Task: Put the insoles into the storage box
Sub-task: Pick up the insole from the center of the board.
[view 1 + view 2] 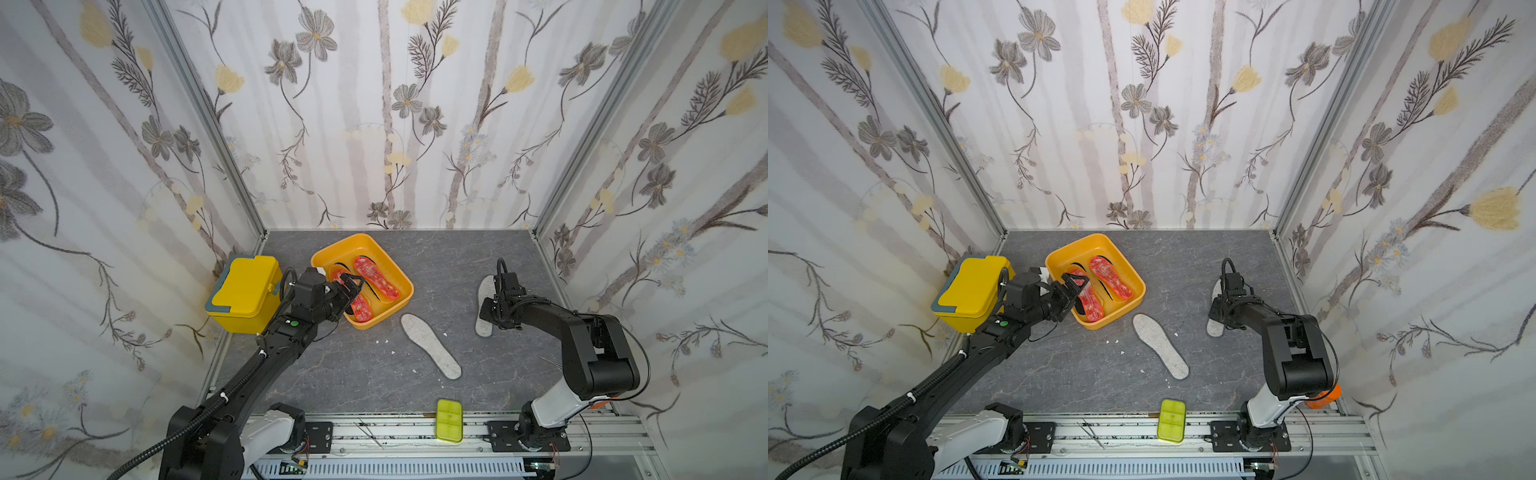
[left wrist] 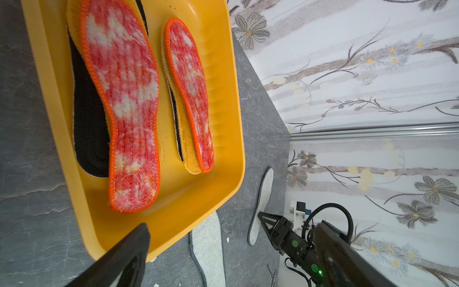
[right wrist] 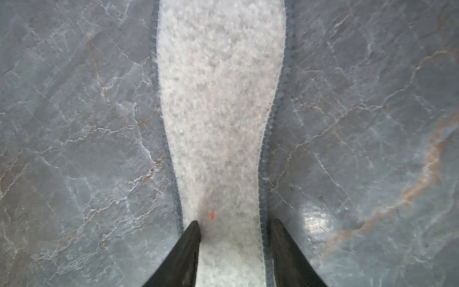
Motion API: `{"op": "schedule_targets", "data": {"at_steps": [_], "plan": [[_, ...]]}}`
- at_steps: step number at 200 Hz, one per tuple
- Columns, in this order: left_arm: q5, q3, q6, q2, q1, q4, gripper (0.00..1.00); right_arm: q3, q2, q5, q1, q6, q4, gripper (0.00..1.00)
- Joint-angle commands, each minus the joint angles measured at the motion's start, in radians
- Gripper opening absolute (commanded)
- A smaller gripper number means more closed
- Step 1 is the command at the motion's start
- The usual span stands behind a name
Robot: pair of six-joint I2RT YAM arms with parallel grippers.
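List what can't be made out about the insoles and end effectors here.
- Felt insole by the right arm: in both top views the arm covers its middle.
- Right end effector: right wrist view is soft; its tips straddle the felt, contact unclear.
- Black insoles in the storage box: red mottled insoles cover most of them.
- Left end effector hides one red insole's middle in both top views.

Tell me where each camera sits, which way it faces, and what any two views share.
Top views: high at the front, looking down on the grey marbled table; left arm and right arm show.
Left wrist: on the left arm, facing the shallow orange-yellow plastic tray holding red-orange mottled insoles; open left pincer in the foreground.
Right wrist: on the right arm, pointing down at a grey-white felt insole; right pincer at its narrow waist.
Shared: left wrist and top views both show the tray.
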Motion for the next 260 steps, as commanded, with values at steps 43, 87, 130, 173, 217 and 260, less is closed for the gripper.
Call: {"op": "schedule_targets", "data": {"at_steps": [43, 87, 130, 173, 217, 260], "plan": [[-0.014, 0.008, 0.002, 0.0, 0.0, 0.018, 1.0, -0.056, 0.067, 0.031, -0.002, 0.002, 0.045, 0.32], [-0.015, 0.012, 0.003, 0.003, 0.0, 0.015, 1.0, -0.06, 0.056, -0.005, -0.004, -0.002, 0.073, 0.15], [-0.018, 0.009, 0.003, 0.001, 0.0, 0.012, 1.0, -0.099, 0.025, -0.048, -0.013, -0.016, 0.106, 0.05], [-0.021, 0.009, 0.005, -0.005, 0.001, 0.007, 1.0, -0.131, -0.036, -0.082, -0.024, -0.041, 0.154, 0.0], [-0.017, 0.005, -0.003, 0.002, 0.001, 0.016, 1.0, -0.174, -0.21, -0.155, -0.025, -0.107, 0.229, 0.0], [-0.014, 0.007, -0.006, 0.013, -0.004, 0.026, 1.0, -0.175, -0.352, -0.237, -0.023, -0.151, 0.259, 0.0]]}}
